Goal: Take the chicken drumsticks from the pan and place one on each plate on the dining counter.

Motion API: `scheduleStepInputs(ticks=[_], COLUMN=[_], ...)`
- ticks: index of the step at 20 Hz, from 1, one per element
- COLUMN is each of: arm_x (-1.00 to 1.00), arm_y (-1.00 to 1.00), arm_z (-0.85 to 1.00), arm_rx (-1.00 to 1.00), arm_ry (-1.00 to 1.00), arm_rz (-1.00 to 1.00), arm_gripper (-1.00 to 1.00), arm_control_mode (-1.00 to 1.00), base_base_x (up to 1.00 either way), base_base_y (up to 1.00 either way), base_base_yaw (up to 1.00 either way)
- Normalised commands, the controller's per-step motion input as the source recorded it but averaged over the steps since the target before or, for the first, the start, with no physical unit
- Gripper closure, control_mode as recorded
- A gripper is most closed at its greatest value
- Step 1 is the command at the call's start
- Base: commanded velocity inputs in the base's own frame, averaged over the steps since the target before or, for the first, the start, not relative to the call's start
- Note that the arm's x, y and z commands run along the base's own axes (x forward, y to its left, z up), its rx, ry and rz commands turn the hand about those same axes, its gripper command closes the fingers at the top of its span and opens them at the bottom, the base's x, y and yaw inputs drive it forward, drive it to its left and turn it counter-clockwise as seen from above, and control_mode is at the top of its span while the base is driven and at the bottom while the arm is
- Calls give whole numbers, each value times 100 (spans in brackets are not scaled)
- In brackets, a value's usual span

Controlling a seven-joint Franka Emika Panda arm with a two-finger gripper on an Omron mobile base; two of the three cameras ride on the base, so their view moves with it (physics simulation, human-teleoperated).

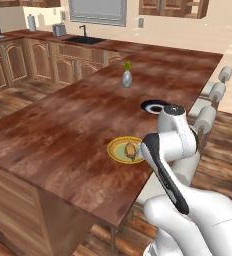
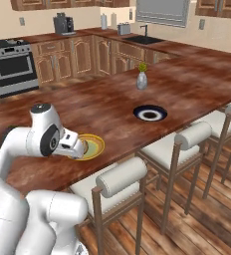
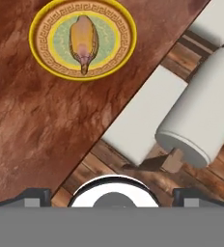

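1. the gripper point(image 3: 112, 195) stands spread wide and holds nothing.
2. the paler drumstick point(image 3: 83, 41) lies on the yellow-rimmed plate point(image 3: 42, 60); the blue-rimmed plate point(image 2: 160, 109) looks bare.
3. a drumstick is likely light, firm and greasy; best pinched across its thick middle.

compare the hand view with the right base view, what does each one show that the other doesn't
Hand view alone: the drumstick lying in the middle of the yellow-rimmed plate, and the plate's patterned band.

Right base view alone: the blue-rimmed plate with nothing on it, a small vase, the stove, the sink and the arm.

Both: the yellow-rimmed plate, the reddish-brown dining counter and a pale-cushioned stool.
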Motion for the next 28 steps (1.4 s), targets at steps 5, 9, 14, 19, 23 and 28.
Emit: scheduleStepInputs(ticks=[5, 9, 14, 19, 23, 28], arm_x=[-69, -28, 0, -27, 0, 0], arm_y=[0, 0, 0, 0, 0, 0], arm_z=[35, 9, 0, 0, 0, 0], arm_rx=[-6, 1, 0, 0, 0, 0], arm_ry=[-1, -1, 0, -4, 0, 0], arm_rz=[0, 2, 0, 0, 0, 0], arm_gripper=[-100, -100, -100, -100, -100, -100], arm_control_mode=[-100, -100, -100, 100, 100, 100], base_base_x=[0, 0, 0, -16, -97, -100], base_base_y=[0, 0, 0, 0, 0, 0], base_base_yaw=[0, 0, 0, 0, 0, 1])
